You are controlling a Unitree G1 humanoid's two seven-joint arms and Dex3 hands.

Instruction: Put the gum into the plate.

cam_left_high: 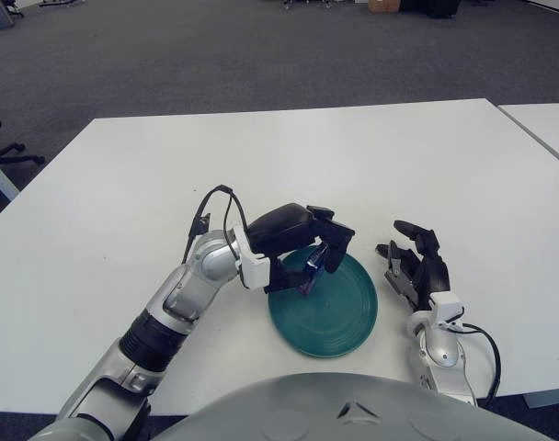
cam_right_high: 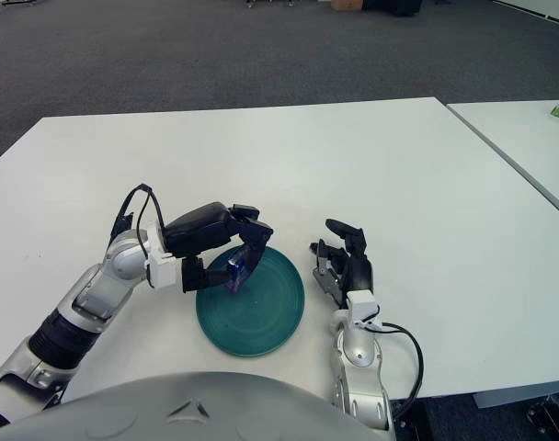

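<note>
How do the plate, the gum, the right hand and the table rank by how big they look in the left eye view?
1. table, largest by far
2. plate
3. right hand, idle to the right of the plate
4. gum, smallest, held over the plate in the left hand; the fingers hide part of it.

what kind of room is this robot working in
Probably an office or lab. A large white table stands on grey carpet, a second white table sits alongside, and an office chair base shows at the left edge.
</note>
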